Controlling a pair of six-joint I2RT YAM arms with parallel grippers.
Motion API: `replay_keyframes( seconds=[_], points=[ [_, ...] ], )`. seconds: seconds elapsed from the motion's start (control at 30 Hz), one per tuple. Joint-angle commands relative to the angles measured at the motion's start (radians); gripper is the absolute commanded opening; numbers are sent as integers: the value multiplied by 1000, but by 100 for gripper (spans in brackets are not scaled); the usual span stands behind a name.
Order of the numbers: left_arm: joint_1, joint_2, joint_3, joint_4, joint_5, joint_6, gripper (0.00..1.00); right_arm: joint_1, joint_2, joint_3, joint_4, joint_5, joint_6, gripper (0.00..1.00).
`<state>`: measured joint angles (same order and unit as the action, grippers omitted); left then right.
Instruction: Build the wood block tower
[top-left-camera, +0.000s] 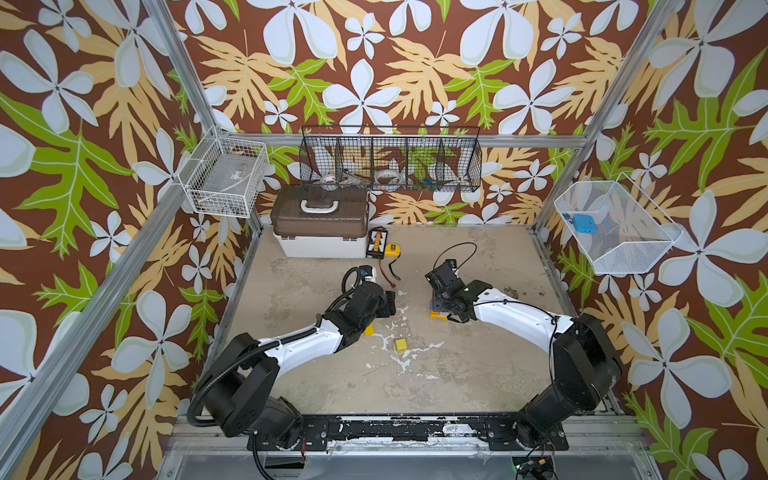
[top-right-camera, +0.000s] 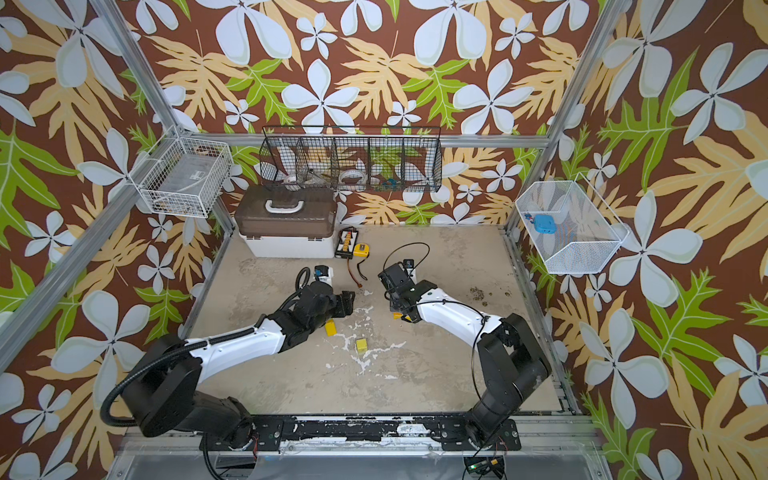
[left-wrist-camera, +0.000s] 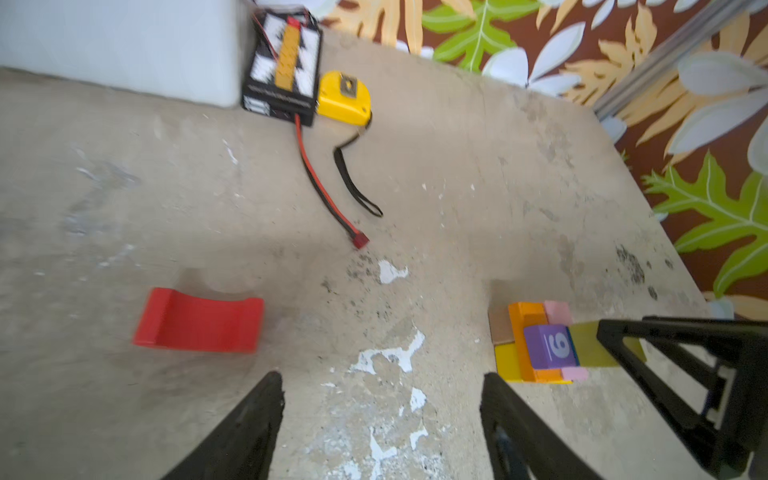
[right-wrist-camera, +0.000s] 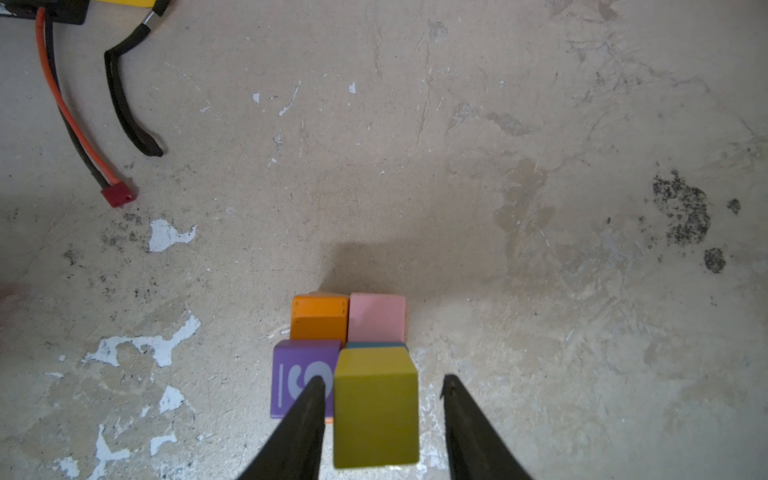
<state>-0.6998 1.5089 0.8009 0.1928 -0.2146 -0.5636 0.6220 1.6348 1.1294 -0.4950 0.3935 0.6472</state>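
Observation:
The tower is a low cluster of wood blocks: orange, pink, a purple cube with a white "9", and an upright olive-yellow block on a teal one. My right gripper is open and straddles the olive-yellow block, with a gap at one finger. The left wrist view shows a red arch lying to one side of my open, empty left gripper. In both top views a yellow cube and a yellow block lie near the left arm.
A brown-lidded white toolbox stands at the back left. Beside it are a black charger board, a yellow tape measure and a red-black cable. Wire baskets hang on the walls.

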Motion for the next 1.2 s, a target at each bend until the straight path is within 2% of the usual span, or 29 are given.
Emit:
replay_keyframes(
  seconds=[0.0, 0.47, 1.17],
  points=[
    [-5, 66, 42, -10, 127, 13, 71, -2, -6, 5, -14, 17, 8, 47],
    [-51, 221, 165, -90, 175, 49, 62, -2, 30, 32, -45, 39, 27, 39],
    [-67, 330, 253, -141, 201, 82, 59, -3, 18, 36, -38, 28, 26, 41]
  ],
)
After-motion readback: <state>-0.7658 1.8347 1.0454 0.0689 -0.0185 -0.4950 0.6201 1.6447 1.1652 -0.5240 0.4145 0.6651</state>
